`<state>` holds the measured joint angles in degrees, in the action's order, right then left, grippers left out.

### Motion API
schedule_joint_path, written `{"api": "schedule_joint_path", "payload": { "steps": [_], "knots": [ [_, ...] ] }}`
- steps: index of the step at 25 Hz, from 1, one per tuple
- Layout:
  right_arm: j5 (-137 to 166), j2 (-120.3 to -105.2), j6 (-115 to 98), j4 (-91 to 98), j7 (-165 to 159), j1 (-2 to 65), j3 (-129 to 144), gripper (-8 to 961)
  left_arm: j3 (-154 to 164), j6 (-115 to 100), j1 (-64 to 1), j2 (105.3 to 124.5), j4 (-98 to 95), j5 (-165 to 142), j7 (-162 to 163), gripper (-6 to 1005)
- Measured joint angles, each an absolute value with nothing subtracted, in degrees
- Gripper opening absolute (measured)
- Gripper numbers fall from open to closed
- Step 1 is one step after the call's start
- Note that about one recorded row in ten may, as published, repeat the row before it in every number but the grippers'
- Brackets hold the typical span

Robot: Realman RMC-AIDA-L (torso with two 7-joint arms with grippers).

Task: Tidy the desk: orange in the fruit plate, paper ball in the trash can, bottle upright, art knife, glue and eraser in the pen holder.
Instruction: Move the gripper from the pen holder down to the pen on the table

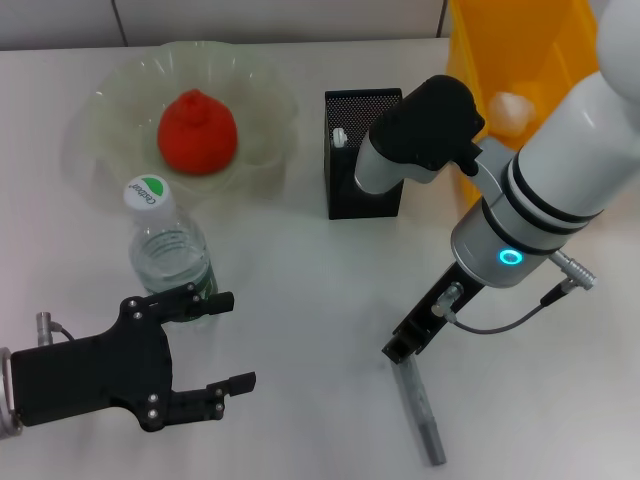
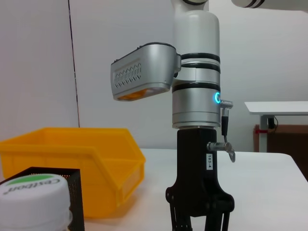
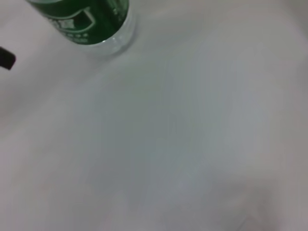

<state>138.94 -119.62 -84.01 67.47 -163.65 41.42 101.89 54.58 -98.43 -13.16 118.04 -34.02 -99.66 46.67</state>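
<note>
Head view of the white tabletop (image 1: 320, 300). The orange (image 1: 197, 131) lies in the fruit plate (image 1: 110, 100) at the far left. The bottle (image 1: 170, 250) stands upright just in front of the plate, its white-and-green cap (image 1: 148, 193) facing up.

The left pincer (image 1: 225, 340) hovers at the near left, its two black fingers (image 1: 190, 300) spread wide apart. Nothing is held between them. The upper finger lies right beside the base of the bottle; whether it touches the bottle cannot be told.

The pen holder (image 1: 365, 155) stands at the centre rear, with a small white item (image 1: 340, 135) showing inside its left corner. Partly behind the right arm, the trash can (image 1: 520, 60) stands at the far right and contains a pale crumpled paper ball (image 1: 508, 108).

The right pincer (image 1: 405, 352) points down at the tabletop in the near centre-right. Its tip meets the upper end of a grey stick-shaped object (image 1: 420, 410) lying flat on the tabletop; which of the task's items this is cannot be told. Whether its fingers are parted or closed on the stick cannot be told from any view.

In the left wrist view the right pincer (image 2: 197, 219) hangs vertically, with the trash can (image 2: 72, 163) and pen holder (image 2: 53, 187) beyond the bottle cap (image 2: 31, 202). The right wrist view shows the bottle's green label (image 3: 82, 19) and bare tabletop (image 3: 192, 144).
</note>
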Motion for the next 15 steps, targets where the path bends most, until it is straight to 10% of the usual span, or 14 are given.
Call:
{"api": "schedule_joint_path", "payload": {
  "steps": [15],
  "knots": [
    [138.7,-119.62,-83.5,66.1,-162.8,42.0,102.9,503,54.6,-98.4,-13.1,118.04,-34.0,-99.7,46.7,795]
  ]
}}
